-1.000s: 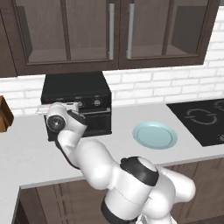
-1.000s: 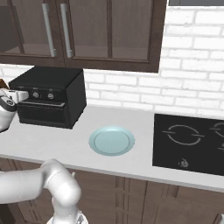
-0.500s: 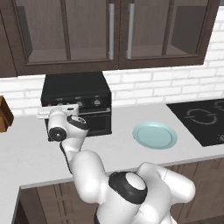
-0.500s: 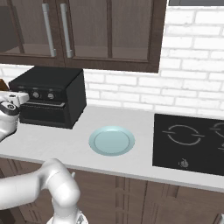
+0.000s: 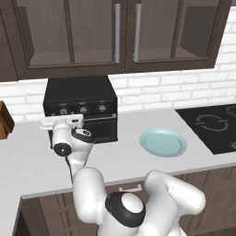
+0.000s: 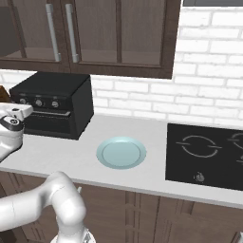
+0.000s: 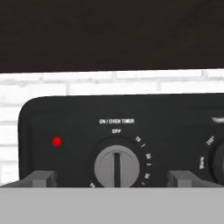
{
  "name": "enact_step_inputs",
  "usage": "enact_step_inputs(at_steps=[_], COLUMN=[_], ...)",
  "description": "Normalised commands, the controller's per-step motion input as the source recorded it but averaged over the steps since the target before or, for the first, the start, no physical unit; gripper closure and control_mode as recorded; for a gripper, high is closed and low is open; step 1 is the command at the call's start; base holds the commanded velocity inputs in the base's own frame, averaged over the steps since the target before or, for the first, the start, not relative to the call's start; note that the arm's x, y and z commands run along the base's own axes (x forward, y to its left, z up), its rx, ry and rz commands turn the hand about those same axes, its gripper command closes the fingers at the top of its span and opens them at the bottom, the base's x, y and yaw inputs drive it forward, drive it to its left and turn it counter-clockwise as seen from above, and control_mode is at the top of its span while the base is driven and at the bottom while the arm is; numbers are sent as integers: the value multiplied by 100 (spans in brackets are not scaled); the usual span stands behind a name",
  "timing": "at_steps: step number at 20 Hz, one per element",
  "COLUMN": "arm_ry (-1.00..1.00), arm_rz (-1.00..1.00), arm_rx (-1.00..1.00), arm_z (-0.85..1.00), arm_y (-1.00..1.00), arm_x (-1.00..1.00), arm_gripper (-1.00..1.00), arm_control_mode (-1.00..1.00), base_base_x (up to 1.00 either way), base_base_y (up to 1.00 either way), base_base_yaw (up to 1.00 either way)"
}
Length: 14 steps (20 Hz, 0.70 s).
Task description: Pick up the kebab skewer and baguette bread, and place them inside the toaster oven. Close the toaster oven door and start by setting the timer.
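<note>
In the left base view, the oven (image 5: 80, 108) stood on the counter (image 5: 138, 152) against the brick wall, its door (image 5: 99, 129) shut and three knobs in a row above it. The gripper (image 5: 62, 121) was held up in front of the oven's left end, at knob height. A pale blue plate (image 5: 163, 142) lay on the counter to the right, well apart from the oven, with a black cooktop (image 5: 214, 126) beyond it.

In the right base view, the oven (image 6: 52, 104) sat at the left, and the gripper (image 6: 16, 113) was at the frame's left edge before its panel.

In the hand view, the fingers (image 7: 38, 178) were spread wide, one on each side of the timer knob (image 7: 117, 166), not touching it. A red light (image 7: 56, 141) glowed to the knob's left.
</note>
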Motion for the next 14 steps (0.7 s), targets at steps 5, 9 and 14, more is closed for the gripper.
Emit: enact_step_inputs(at_steps=[5, 9, 14], arm_ry=[0, 0, 0], arm_rz=[0, 0, 0], arm_rx=[0, 0, 0], arm_z=[0, 0, 8], arm_y=[0, 0, 0], arm_x=[17, 7, 0], arm_gripper=[-100, -100, -100], arm_control_mode=[-100, -100, -100], base_base_x=[0, 0, 0], base_base_y=[0, 0, 0], base_base_yaw=[0, 0, 0])
